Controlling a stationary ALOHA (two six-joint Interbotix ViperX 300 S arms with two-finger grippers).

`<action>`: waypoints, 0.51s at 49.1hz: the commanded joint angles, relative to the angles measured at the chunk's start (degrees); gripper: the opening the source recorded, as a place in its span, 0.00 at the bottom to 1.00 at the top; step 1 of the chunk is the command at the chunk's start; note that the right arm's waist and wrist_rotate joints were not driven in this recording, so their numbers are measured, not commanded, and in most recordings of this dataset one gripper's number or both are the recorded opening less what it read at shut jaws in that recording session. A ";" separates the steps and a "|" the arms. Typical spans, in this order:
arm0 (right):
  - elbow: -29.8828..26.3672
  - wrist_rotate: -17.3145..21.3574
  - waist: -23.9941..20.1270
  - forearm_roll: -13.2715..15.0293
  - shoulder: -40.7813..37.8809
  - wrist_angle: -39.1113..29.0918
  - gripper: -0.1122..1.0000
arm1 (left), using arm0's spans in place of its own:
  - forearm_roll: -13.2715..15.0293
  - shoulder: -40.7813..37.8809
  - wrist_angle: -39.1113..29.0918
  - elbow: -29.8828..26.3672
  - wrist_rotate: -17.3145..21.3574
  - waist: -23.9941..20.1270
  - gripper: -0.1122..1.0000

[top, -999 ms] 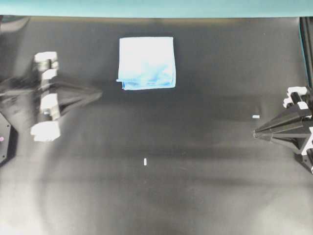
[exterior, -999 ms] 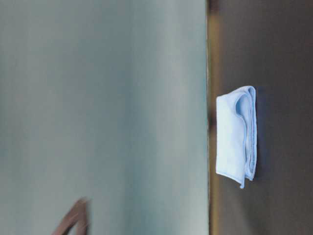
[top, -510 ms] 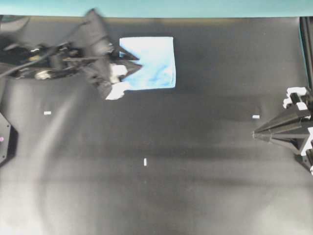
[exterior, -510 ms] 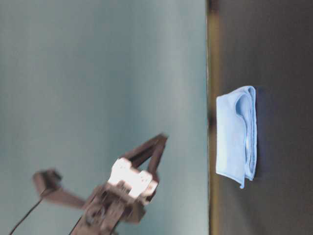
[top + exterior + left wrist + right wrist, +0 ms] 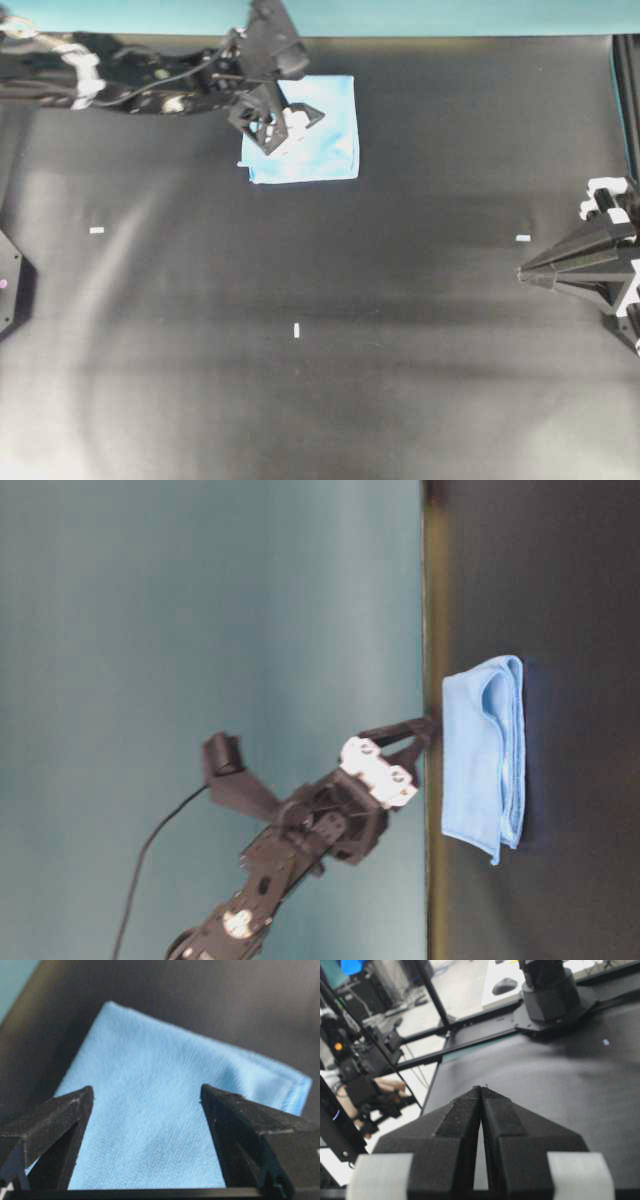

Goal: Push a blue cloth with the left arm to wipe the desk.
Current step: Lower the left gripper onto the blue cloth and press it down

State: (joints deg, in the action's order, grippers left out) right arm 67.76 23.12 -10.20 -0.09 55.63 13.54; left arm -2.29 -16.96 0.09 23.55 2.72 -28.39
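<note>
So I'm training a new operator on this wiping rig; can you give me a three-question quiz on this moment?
1. True or false: the left gripper has its jaws spread apart above the blue cloth.
2. Where on the desk does the cloth lie? A) near the far edge by the teal strip B) at the centre C) beside the right gripper
3. Fill in: the right gripper's jaws are ____.

Key: 1 true; 2 A; 3 shut.
</note>
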 commanded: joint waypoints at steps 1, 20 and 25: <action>-0.09 0.00 0.00 -0.09 -0.26 0.26 0.09 | -0.18 -1.93 -0.62 -1.58 -0.18 -0.62 0.85; 0.35 0.00 0.00 -0.09 -0.26 0.26 0.09 | -0.18 -3.78 -0.35 0.79 -0.62 -0.26 0.85; 0.35 0.09 0.09 -0.09 -0.18 0.26 0.09 | -0.18 -3.69 -0.26 1.93 -0.62 0.44 0.85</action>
State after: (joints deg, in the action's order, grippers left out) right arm 68.47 23.12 -10.20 -0.09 55.72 13.54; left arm -2.29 -21.09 -0.44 24.79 2.02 -28.92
